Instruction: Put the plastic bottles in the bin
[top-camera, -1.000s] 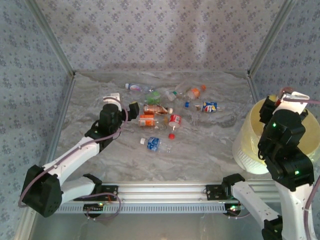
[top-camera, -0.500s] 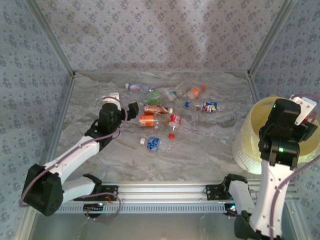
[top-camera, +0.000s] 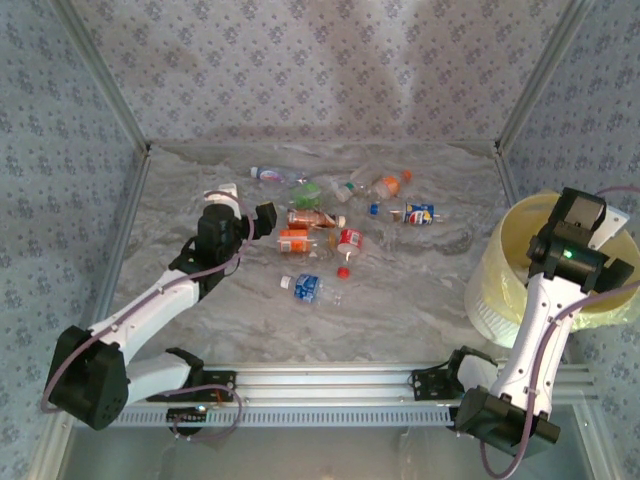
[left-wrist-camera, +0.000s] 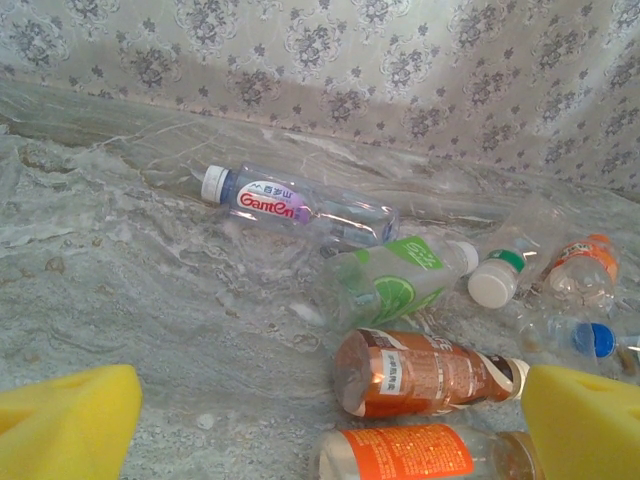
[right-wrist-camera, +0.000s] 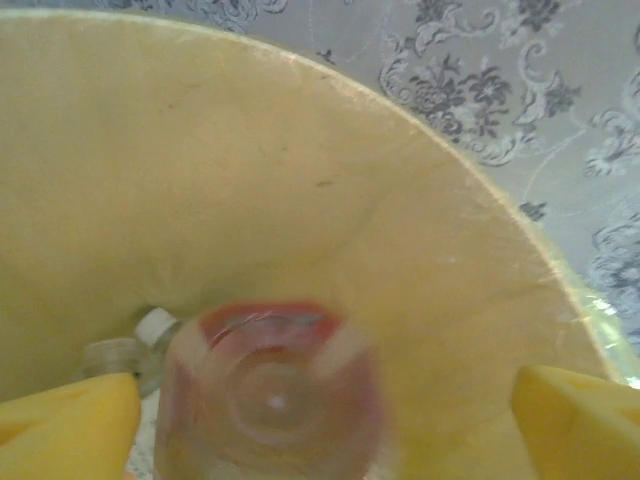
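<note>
The right claw (right-wrist-camera: 325, 400) has just sprung wide above the bin (right-wrist-camera: 250, 150); a second ago it was clenched on a bottle. That red-banded bottle (right-wrist-camera: 270, 400), now blurred, sits loose between the parted pads (right-wrist-camera: 70, 420) and looks to be dropping to the bin floor below, where a white cap (right-wrist-camera: 155, 325) lies to its left. One more bottle counts as delivered. The left claw (left-wrist-camera: 330, 400), released and empty, hovers low over the desk (left-wrist-camera: 120, 270) with the remaining bottles (left-wrist-camera: 425, 372) just ahead.
</note>
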